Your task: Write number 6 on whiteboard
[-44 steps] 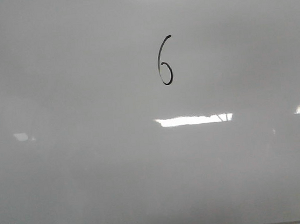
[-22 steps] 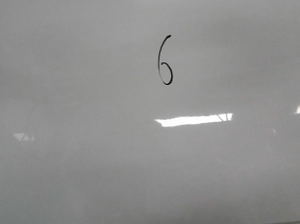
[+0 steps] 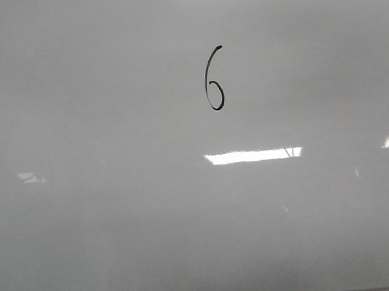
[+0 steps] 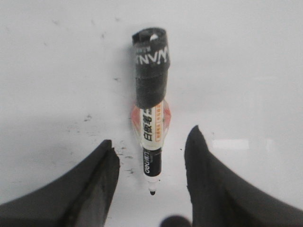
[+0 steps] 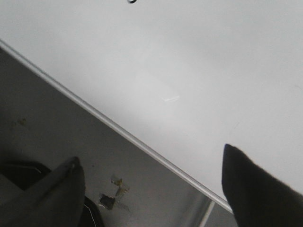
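Glossy pale grey-white, the whiteboard (image 3: 120, 225) fills almost the whole front view, with bright rectangular light reflections near its top edge, across its middle and at its right side. The right wrist view shows a corner stretch of the same board (image 5: 199, 71), bounded by a thin pale edge strip that runs diagonally, with a darker grey, stained floor or surface beyond it.

Neither arm appears in the front view. In the right wrist view the right gripper (image 5: 156, 184) hangs over the board's edge with its dark fingers spread wide and nothing between them. In the left wrist view the left gripper (image 4: 151, 175) is over the board (image 4: 246, 61), its dark fingers also spread apart; the marker (image 4: 150, 113) lies on the white surface in the gap between them, touching neither. The marker has a dark cap end wrapped in black material, a white and orange printed barrel, a black collar and a bare tip pointing toward the gripper.

Smallest is the number 6 (image 3: 213, 78), written in thin black ink, narrow and slanted, in the upper middle of the board, slightly right of centre, above the central reflection.
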You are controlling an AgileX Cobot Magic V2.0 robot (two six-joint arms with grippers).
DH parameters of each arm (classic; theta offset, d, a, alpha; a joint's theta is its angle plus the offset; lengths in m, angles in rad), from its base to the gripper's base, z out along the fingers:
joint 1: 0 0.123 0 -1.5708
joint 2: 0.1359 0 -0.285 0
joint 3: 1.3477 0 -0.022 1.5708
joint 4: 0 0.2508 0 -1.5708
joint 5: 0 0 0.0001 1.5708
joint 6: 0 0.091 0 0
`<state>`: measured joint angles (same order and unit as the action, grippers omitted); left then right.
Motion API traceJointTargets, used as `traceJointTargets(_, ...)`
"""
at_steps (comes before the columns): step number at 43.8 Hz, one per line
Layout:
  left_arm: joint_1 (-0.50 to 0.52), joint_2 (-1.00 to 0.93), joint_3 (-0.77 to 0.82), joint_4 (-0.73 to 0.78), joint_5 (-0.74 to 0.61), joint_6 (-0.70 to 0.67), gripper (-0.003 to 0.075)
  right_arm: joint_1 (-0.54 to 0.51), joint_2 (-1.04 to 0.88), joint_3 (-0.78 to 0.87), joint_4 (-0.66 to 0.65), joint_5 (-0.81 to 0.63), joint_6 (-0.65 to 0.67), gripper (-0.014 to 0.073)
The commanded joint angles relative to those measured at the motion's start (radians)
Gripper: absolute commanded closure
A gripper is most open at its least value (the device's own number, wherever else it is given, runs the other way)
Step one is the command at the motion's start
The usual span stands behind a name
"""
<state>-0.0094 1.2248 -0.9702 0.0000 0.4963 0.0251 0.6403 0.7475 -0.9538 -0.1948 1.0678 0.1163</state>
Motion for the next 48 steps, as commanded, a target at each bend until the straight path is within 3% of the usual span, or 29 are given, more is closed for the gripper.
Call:
traceJointTargets(1,-0.006,-0.102,-0.057,-0.006,0.020,-0.001,0.0392,-0.006,-0.036,-0.037,-0.040,-0.043,0.084,0.0042)
traceJointTargets(19,-0.007,-0.414,-0.035,-0.015,0.223,0.026,0.0398,-0.006,-0.123,-0.020,-0.039,-0.038,0.113,0.0076)
traceJointTargets(31,-0.007,-0.525,0.065,-0.015,0.208,0.026,0.0410,-0.006,-0.123,0.010,-0.039,-0.059,0.113,0.0085)
traceJointTargets(36,-0.007,-0.524,0.081,-0.015,0.208,0.024,0.0465,-0.006,-0.123,0.010,-0.039,-0.060,0.113,0.0208)
traceJointTargets(41,-0.007,-0.524,0.083,-0.041,0.198,0.022,0.0594,-0.006,-0.123,0.010,-0.039,-0.060,0.113,0.0412)
traceJointTargets(48,-0.007,-0.524,0.083,-0.074,0.163,0.022,0.0742,-0.006,-0.123,0.010,-0.039,-0.059,0.113,0.0627)
